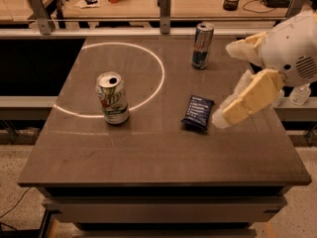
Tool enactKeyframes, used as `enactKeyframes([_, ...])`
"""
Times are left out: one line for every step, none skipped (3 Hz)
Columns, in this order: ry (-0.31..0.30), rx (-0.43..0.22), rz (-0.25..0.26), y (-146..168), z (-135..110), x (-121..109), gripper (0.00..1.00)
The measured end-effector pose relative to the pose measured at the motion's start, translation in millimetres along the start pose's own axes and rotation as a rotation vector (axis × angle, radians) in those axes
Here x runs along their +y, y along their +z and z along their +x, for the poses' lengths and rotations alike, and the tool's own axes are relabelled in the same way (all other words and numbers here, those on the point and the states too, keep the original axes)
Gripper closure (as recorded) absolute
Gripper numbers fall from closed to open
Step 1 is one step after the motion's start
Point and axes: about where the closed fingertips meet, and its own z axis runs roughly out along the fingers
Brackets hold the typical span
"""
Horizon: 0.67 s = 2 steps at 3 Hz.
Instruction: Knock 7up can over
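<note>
The 7up can [113,98] stands upright on the dark table [148,152], left of centre, on the edge of a bright ring of light. It is white and green with a silver top and an open pull-tab hole. My gripper [227,84] reaches in from the right side, above the table's right part, well to the right of the can and not touching it. Its two cream padded fingers [247,97] are spread apart, with nothing between them. The lower fingertip hangs just right of a dark blue packet.
A taller blue-and-silver can [202,45] stands upright at the back right of the table. A dark blue snack packet [197,112] lies flat between the 7up can and my gripper. A rail with posts [165,4] runs behind the table.
</note>
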Motion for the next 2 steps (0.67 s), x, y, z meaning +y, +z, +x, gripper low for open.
enactKeyframes([0.021,-0.167,-0.026,23,-26,20,0.00])
enactKeyframes([0.053,-0.317,-0.035,55,-44,29,0.00])
